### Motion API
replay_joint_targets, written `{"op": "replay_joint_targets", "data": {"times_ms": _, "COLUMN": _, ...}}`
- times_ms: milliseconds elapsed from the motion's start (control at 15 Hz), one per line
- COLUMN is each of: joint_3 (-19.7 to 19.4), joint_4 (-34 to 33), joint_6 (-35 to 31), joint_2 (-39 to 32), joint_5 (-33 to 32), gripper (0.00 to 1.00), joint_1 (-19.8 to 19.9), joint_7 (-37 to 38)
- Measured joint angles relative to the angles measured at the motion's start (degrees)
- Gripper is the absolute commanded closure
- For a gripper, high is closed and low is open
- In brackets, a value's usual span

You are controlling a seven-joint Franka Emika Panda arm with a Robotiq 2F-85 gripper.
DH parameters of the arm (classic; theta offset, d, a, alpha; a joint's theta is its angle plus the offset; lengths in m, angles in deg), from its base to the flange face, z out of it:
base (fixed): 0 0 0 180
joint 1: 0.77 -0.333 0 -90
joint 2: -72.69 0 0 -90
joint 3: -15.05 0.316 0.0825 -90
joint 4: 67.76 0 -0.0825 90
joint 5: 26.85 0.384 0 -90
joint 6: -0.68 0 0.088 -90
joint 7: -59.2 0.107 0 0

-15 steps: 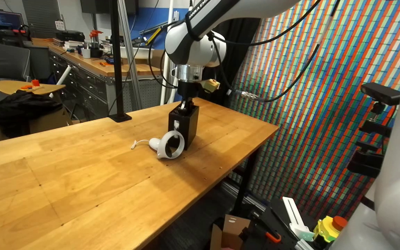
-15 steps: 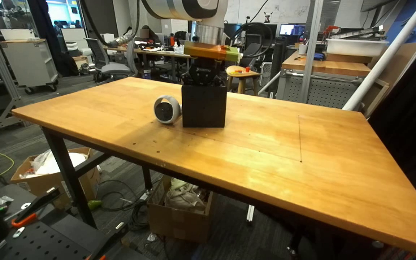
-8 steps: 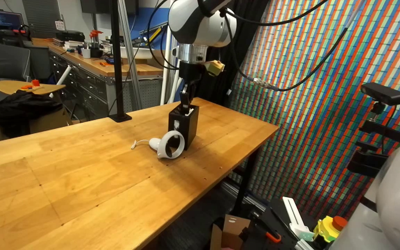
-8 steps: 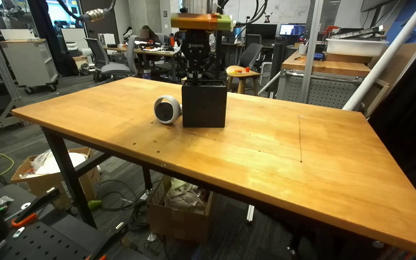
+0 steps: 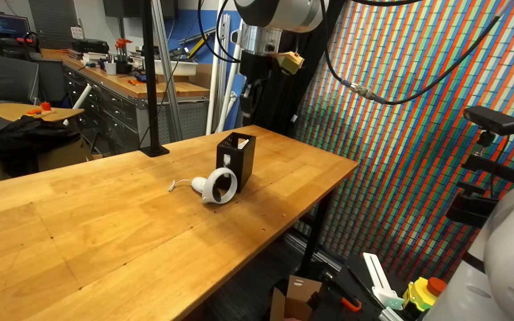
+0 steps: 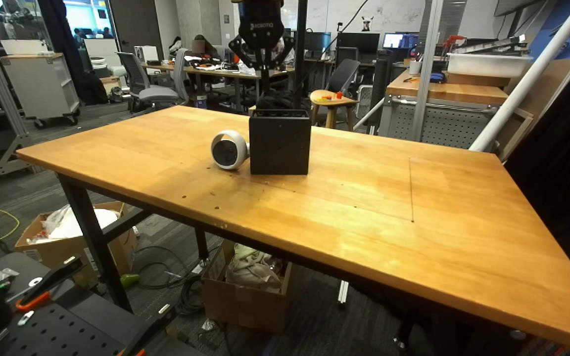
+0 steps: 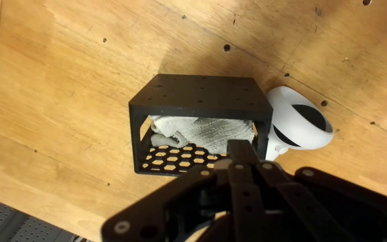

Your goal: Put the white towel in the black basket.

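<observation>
The black basket (image 5: 244, 165) stands upright on the wooden table in both exterior views (image 6: 280, 146). It has an open top and a honeycomb wall, seen in the wrist view (image 7: 200, 92). The white towel (image 7: 223, 132) lies crumpled inside the basket in the wrist view. A small white bit of the towel (image 5: 242, 144) shows through the top in an exterior view. My gripper (image 7: 240, 145) is above the basket, apart from it and the towel. Its fingertips are together with nothing between them. It also shows in both exterior views (image 5: 247, 121) (image 6: 265, 90).
A white ring-shaped controller (image 7: 289, 124) lies right beside the basket, with a white strap on the table (image 5: 105, 214). A black post (image 5: 153, 149) rises at the table's back edge.
My gripper has risen from inside the basket to above its rim. The towel has stayed in the basket. The basket and the controller have not moved.
</observation>
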Motion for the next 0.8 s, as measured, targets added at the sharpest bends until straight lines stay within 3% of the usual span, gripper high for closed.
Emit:
{"op": "replay_joint_targets", "data": {"times_ms": 67, "joint_3": -0.13, "joint_4": 0.68, "joint_6": -0.01, "joint_2": 0.93, "joint_5": -0.01, "gripper": 0.99, "joint_1": 0.00, "joint_7": 0.22}}
{"op": "replay_joint_targets", "data": {"times_ms": 133, "joint_3": -0.28, "joint_4": 1.46, "joint_6": -0.02, "joint_2": 1.84, "joint_5": -0.01, "gripper": 0.77, "joint_1": -0.01, "joint_7": 0.36}}
{"op": "replay_joint_targets", "data": {"times_ms": 267, "joint_3": -0.62, "joint_4": 3.10, "joint_6": -0.05, "joint_2": 3.54, "joint_5": -0.01, "gripper": 0.70, "joint_1": -0.01, "joint_7": 0.66}}
{"op": "replay_joint_targets", "data": {"times_ms": 333, "joint_3": -0.80, "joint_4": 3.96, "joint_6": -0.06, "joint_2": 4.39, "joint_5": -0.01, "gripper": 0.61, "joint_1": -0.01, "joint_7": 0.83}}
{"op": "replay_joint_targets", "data": {"times_ms": 400, "joint_3": -0.97, "joint_4": 4.85, "joint_6": -0.06, "joint_2": 5.24, "joint_5": -0.01, "gripper": 0.79, "joint_1": -0.02, "joint_7": 0.99}}
{"op": "replay_joint_targets", "data": {"times_ms": 533, "joint_3": -1.18, "joint_4": 5.38, "joint_6": 0.00, "joint_2": 5.59, "joint_5": -0.01, "gripper": 0.63, "joint_1": -0.07, "joint_7": 1.01}}
{"op": "replay_joint_targets", "data": {"times_ms": 800, "joint_3": -1.27, "joint_4": 5.36, "joint_6": -0.01, "joint_2": 5.02, "joint_5": -0.01, "gripper": 0.61, "joint_1": -0.30, "joint_7": 1.01}}
